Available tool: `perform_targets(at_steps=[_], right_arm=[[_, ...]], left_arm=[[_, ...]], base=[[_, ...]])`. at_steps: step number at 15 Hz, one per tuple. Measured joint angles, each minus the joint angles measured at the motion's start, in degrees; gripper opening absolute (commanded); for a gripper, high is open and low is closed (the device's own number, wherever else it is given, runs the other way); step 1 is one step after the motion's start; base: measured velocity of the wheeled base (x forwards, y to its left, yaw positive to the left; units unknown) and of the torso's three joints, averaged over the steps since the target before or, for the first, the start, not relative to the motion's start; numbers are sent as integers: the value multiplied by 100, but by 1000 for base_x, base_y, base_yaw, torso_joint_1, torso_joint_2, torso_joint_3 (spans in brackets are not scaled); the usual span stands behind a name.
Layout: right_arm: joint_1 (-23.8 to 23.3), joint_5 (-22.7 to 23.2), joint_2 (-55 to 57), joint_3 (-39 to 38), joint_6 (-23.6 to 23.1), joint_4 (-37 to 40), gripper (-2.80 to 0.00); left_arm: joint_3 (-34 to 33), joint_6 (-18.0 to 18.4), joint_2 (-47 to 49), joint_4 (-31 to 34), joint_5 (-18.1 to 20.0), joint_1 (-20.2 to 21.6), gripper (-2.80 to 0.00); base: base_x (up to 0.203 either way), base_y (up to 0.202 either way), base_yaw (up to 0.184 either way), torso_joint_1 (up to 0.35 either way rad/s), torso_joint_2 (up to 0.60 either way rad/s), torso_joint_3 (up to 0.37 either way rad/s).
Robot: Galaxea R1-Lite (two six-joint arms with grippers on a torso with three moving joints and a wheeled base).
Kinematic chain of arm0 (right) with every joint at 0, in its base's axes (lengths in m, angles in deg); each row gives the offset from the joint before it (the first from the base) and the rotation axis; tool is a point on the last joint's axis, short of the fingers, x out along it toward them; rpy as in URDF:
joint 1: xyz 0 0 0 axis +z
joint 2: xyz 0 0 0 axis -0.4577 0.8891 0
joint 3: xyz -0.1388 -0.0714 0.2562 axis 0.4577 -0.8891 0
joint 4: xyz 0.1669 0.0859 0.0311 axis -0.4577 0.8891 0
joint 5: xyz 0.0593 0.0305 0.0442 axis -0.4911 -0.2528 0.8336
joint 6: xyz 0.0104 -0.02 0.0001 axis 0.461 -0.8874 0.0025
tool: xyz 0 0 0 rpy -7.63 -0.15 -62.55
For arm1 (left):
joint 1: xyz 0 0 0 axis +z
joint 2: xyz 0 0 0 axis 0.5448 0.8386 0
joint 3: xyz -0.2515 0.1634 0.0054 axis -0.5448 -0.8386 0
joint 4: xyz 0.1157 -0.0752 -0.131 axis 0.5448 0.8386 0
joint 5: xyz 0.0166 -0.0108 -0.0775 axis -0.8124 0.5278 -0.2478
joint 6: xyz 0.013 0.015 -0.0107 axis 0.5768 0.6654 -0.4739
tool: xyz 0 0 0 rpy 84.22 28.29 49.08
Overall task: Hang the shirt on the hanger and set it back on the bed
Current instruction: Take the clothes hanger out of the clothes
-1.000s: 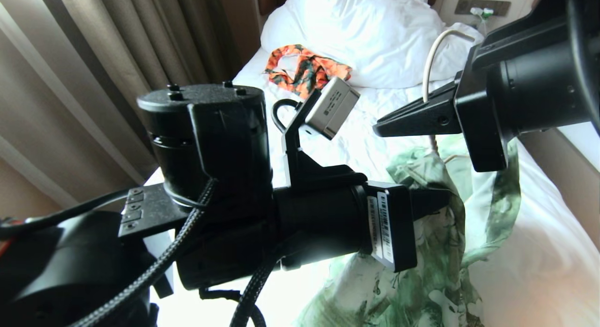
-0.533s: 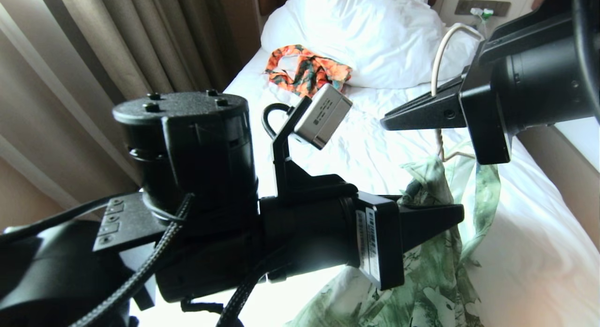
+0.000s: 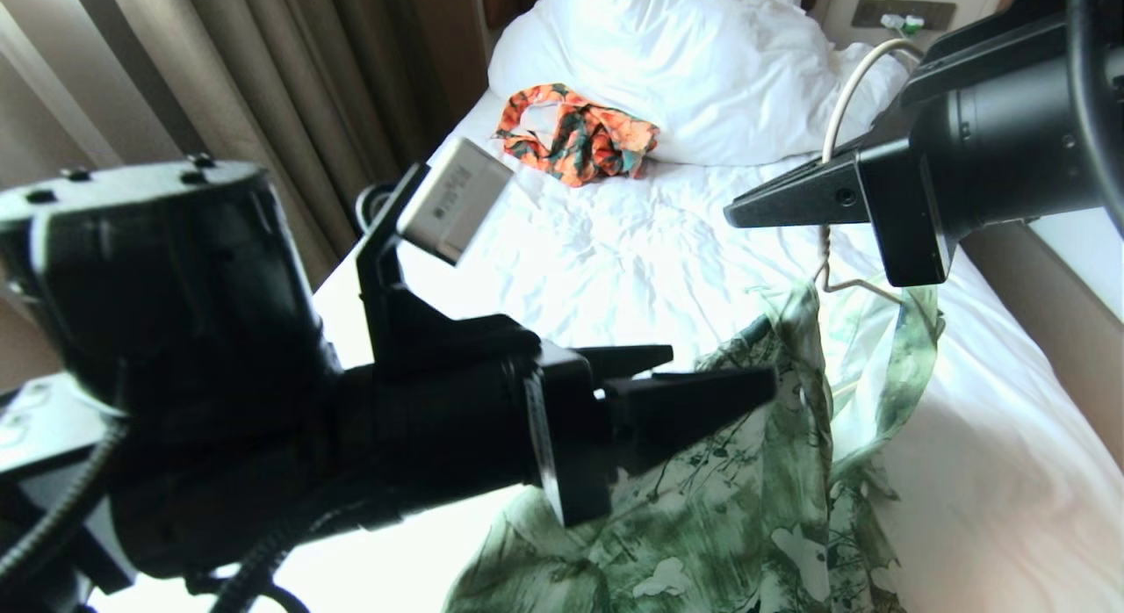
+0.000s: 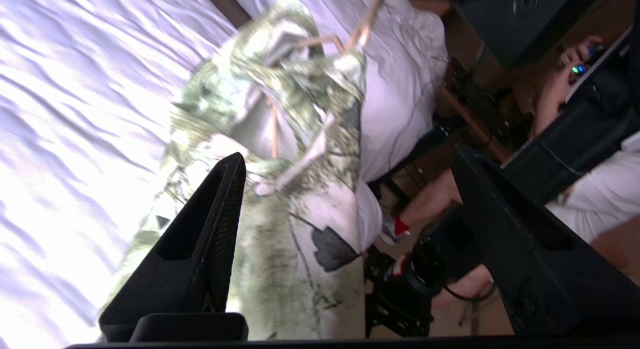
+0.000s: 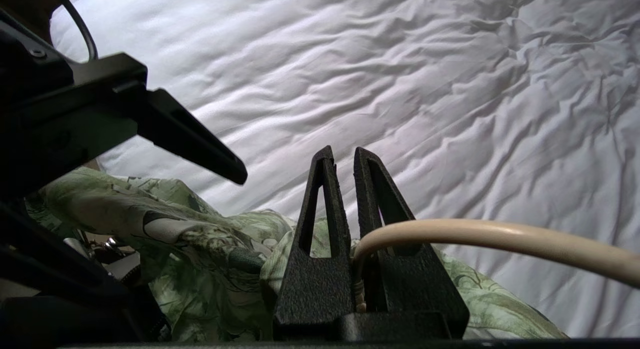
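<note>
The green flowered shirt [image 3: 746, 508] hangs draped from the cream wire hanger [image 3: 843, 95] above the bed [image 3: 597, 253]. My right gripper [image 3: 733, 216] is shut on the hanger's neck just below its hook. In the right wrist view the hook [image 5: 475, 234] curves out from between the shut fingers [image 5: 344, 151], with shirt cloth [image 5: 200, 239] below. My left gripper [image 3: 724, 369] stands open beside the shirt's left shoulder, nothing between its fingers. The left wrist view has the shirt [image 4: 280, 114] and hanger wire [image 4: 273, 129] ahead of the open left gripper [image 4: 348, 156].
An orange-and-green garment [image 3: 575, 143] lies near the bunched white duvet [image 3: 694, 60] at the head of the bed. Curtains [image 3: 263, 86] hang along the left side. In the left wrist view a person's leg [image 4: 430, 204] and hand [image 4: 575, 59] are beside the bed.
My left gripper has opened, let go of the shirt and drawn back to the left. The right gripper stays shut on the hanger.
</note>
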Motion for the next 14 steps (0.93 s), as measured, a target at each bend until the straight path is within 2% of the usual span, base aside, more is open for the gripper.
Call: perform_targets(at_steps=[6,10,14], right_arm=[[-349,-79,-43,-16,9,-211,-280],[-359,-79,-222,-18,-13,-318,-280],[-454,-112,-378,20,-19,-663,-280]], left_arm=[[201,0,-594,757,-11,1268,-280],[160,0,-1392,1936,-13,2030,-280],[141,1,-2100,3042,-9,2633,-280]], base=[[0,0,0,0,0,0],[0,0,0,0,0,0],[0,0,0,66,-334,-267]])
